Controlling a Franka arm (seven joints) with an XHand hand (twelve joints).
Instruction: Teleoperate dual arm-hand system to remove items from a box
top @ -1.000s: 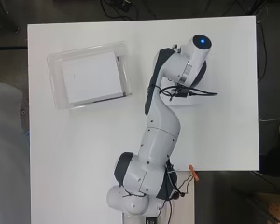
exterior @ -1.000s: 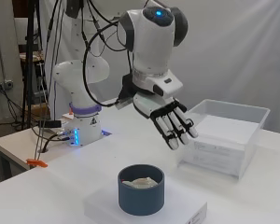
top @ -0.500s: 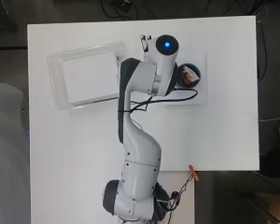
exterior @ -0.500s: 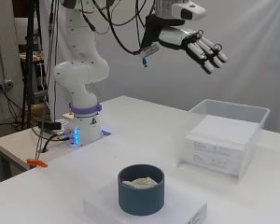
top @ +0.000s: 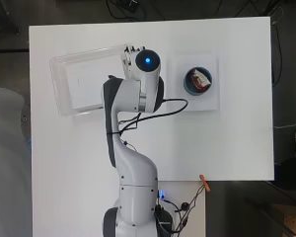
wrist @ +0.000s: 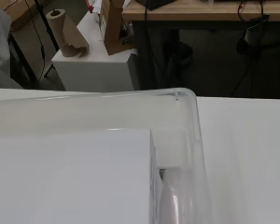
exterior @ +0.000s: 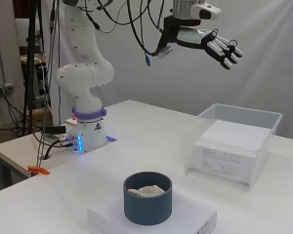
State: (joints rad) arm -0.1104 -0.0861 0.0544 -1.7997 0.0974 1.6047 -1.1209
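Clear plastic rectangular box (exterior: 244, 127) sits on the white table (top: 237, 138), toward the far end from the arm's base in the overhead view, to the left of the arm's reach; in the side view it is at the right. Inside it lies a flat white rectangular carton (exterior: 229, 146) with small print on its side, filling most of the box floor; wrist view shows the carton top (wrist: 70, 177) close up, with a narrow gap between its edge and the rounded clear box corner (wrist: 189, 100). Black and white robot hand (exterior: 219, 46) is high above the table in the side view, over the box area, fingers (exterior: 230, 52) straight and spread out, holding nothing, well apart from box and carton. In the overhead view the hand is hidden under the white arm's wrist (top: 143, 64), which overlaps the box's near-right corner. Dark blue round cup (exterior: 147, 197) stands on a flat white rectangular pad (top: 209, 101), well apart from the box, to the right of the arm in the overhead view; it holds a crumpled pale wrapped item with some red (top: 200, 80). Small orange clip (top: 204, 180) at the table's near edge. Arm base (exterior: 85, 131) shows a blue light and a purple ring.
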